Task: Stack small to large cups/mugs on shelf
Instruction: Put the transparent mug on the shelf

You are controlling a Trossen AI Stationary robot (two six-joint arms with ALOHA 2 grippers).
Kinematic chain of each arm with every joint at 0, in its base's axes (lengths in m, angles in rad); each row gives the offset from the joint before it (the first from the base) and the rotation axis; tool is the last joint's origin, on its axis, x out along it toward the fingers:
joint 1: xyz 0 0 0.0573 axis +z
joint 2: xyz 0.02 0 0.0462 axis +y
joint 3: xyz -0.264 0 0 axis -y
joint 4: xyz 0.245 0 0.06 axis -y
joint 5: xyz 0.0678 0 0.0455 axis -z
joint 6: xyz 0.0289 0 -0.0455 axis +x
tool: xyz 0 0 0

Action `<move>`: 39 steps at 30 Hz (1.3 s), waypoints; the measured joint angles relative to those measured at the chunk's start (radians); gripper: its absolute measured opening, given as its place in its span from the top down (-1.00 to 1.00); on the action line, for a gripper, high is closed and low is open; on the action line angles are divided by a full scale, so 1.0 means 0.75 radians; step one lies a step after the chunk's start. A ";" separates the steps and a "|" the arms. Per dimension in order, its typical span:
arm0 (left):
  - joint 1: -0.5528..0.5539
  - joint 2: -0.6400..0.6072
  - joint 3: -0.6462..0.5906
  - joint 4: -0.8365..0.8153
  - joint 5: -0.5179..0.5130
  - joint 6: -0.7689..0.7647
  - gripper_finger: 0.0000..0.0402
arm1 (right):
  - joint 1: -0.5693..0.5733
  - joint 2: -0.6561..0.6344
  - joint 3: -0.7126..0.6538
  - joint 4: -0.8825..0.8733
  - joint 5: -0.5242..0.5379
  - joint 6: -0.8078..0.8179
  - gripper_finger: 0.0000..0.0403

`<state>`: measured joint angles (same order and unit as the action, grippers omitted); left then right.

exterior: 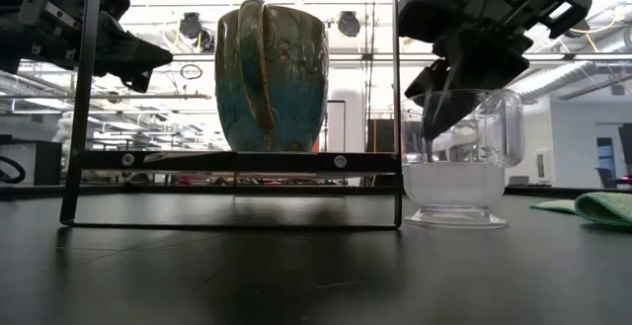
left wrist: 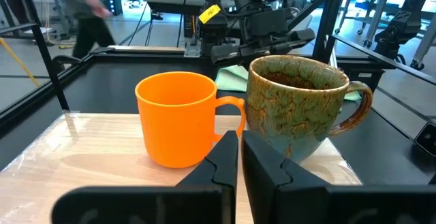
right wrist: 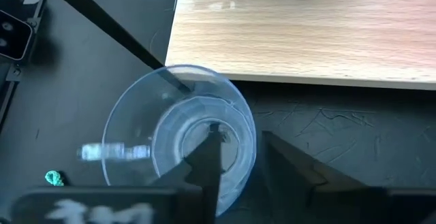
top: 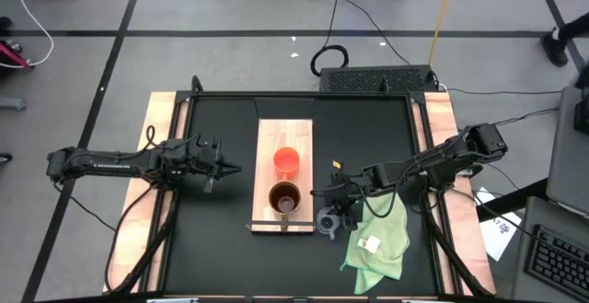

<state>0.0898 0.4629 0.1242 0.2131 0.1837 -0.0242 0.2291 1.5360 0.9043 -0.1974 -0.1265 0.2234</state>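
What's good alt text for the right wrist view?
Looking down, the right gripper straddles the rim of a clear glass cup on the black table, one finger inside and one outside. The light-wood shelf lies just beyond the cup.

Light-grained wood shelf (top: 283, 142) with a faint sheen, brown mug (left wrist: 298, 105) on it in glossy crackled ceramic glaze, orange-red mug (left wrist: 178, 117) beside it in smooth matt plastic, clear glass cup (exterior: 462, 157) off the shelf's edge, soft green cloth (top: 379, 238) beyond, matt black tabletop (top: 212, 229)

Blurred person (left wrist: 88, 9) behind table
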 joint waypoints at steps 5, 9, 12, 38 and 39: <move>0.000 0.000 0.000 0.000 0.000 -0.001 0.89 | -0.009 0.000 0.000 0.006 -0.006 0.004 0.91; 0.000 0.000 0.000 -0.001 0.000 0.000 0.89 | -0.026 0.000 0.000 -0.002 -0.008 0.005 0.96; 0.000 0.000 0.000 -0.001 -0.001 -0.005 0.89 | -0.035 -0.013 0.000 -0.014 -0.010 0.006 0.98; 0.000 0.002 0.000 0.032 -0.003 -0.049 0.89 | -0.148 -0.570 0.005 -0.298 0.347 -0.127 1.00; 0.001 0.002 0.000 0.032 -0.003 -0.049 0.89 | -0.167 -0.572 0.005 -0.300 0.345 -0.149 1.00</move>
<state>0.0902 0.4644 0.1242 0.2371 0.1814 -0.0612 0.1040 1.1071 0.9077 -0.4221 0.1325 0.1119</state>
